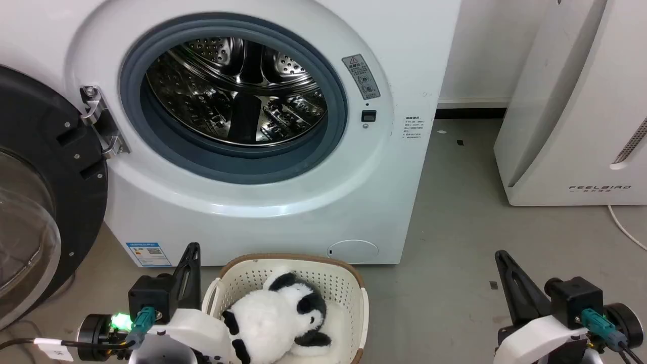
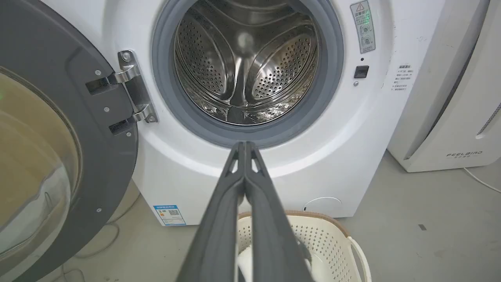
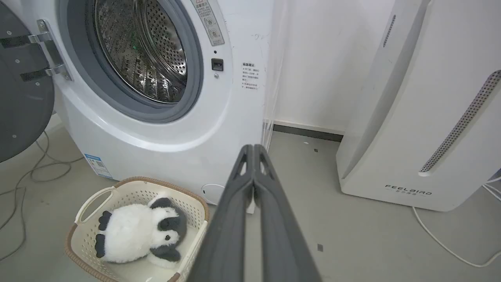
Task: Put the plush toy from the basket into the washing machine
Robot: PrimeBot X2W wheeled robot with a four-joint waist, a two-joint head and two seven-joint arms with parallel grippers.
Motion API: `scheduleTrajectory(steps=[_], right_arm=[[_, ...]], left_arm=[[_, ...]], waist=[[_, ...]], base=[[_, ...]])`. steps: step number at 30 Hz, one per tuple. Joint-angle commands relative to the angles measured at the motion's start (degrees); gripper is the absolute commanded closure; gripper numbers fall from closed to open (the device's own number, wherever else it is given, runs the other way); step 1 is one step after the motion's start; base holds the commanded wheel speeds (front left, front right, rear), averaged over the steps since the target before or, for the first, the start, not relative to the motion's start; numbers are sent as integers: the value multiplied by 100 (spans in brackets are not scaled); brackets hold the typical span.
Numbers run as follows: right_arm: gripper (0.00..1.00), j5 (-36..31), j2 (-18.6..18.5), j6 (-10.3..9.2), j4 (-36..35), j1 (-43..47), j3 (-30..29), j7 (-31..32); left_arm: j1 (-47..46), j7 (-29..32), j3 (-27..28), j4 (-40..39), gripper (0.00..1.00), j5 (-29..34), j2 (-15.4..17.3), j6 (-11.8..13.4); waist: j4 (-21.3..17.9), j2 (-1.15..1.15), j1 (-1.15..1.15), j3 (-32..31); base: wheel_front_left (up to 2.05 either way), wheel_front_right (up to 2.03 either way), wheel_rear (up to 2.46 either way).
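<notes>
The panda plush toy (image 1: 275, 318) (image 3: 137, 233) lies on its side in the cream basket (image 1: 323, 275) (image 3: 88, 201) (image 2: 332, 243), which stands on the floor before the washing machine (image 1: 283, 202) (image 2: 336, 164) (image 3: 156, 149). The machine's door (image 1: 30, 202) (image 2: 58, 156) is swung open to the left, and the steel drum (image 1: 237, 86) (image 2: 246, 62) has nothing in it. My left gripper (image 1: 192, 248) (image 2: 244, 144) is shut and bare, just left of the basket. My right gripper (image 1: 500, 254) (image 3: 253, 147) is shut too, above bare floor to the basket's right.
A plain white FEELBIRD appliance (image 1: 571, 111) (image 3: 422, 109) stands at the right by the wall. A white cable (image 1: 624, 227) (image 3: 446, 243) runs along the floor beside it. More cables (image 3: 31, 172) lie under the open door. Grey floor (image 1: 455, 217) stretches between the two machines.
</notes>
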Motion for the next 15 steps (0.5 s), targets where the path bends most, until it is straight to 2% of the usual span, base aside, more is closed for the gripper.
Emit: scheduleTrajectory(steps=[1,15], right_arm=[[100,-44,4,-4,-23,-68,-3,8],[100,-44,4,-4,-23,-68,-3,8]], left_arm=[[80,2,9,-25,100,10,1,-31],[80,2,9,-25,100,10,1,-31]], waist=[[0,0,0,0],[0,0,0,0]], base=[[0,0,0],[0,0,0]])
